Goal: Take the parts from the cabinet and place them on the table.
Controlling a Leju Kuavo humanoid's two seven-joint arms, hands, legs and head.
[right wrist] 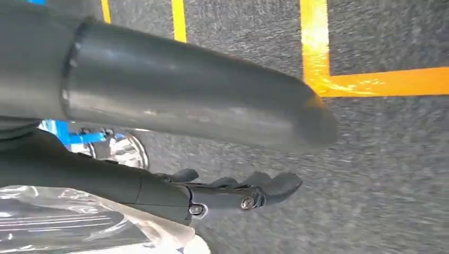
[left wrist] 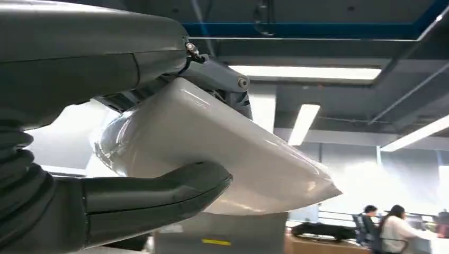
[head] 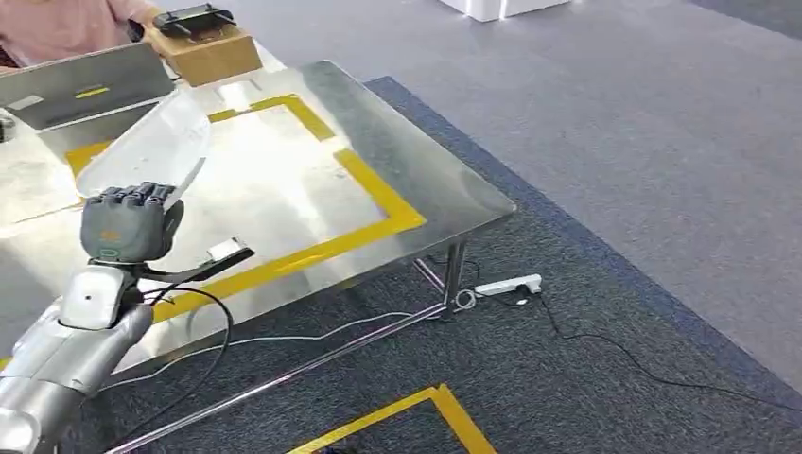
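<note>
My left hand [head: 128,222] is raised over the near left part of the steel table [head: 416,170] and grips a white, glossy curved part [head: 151,142]. The part sticks up and away from the hand, above the yellow-taped rectangle [head: 378,194] on the table. In the left wrist view the white part [left wrist: 212,143] sits between the thick thumb [left wrist: 159,196] and the darker fingers [left wrist: 222,79]. My right hand [right wrist: 227,190] hangs over grey carpet with its fingers stretched out and nothing in them.
At the table's far end stand a wooden box [head: 203,52] with a black device on it and a grey laptop-like lid [head: 85,85], near a person in pink [head: 57,24]. A power strip [head: 508,284] and cables lie on the carpet under the table's right corner.
</note>
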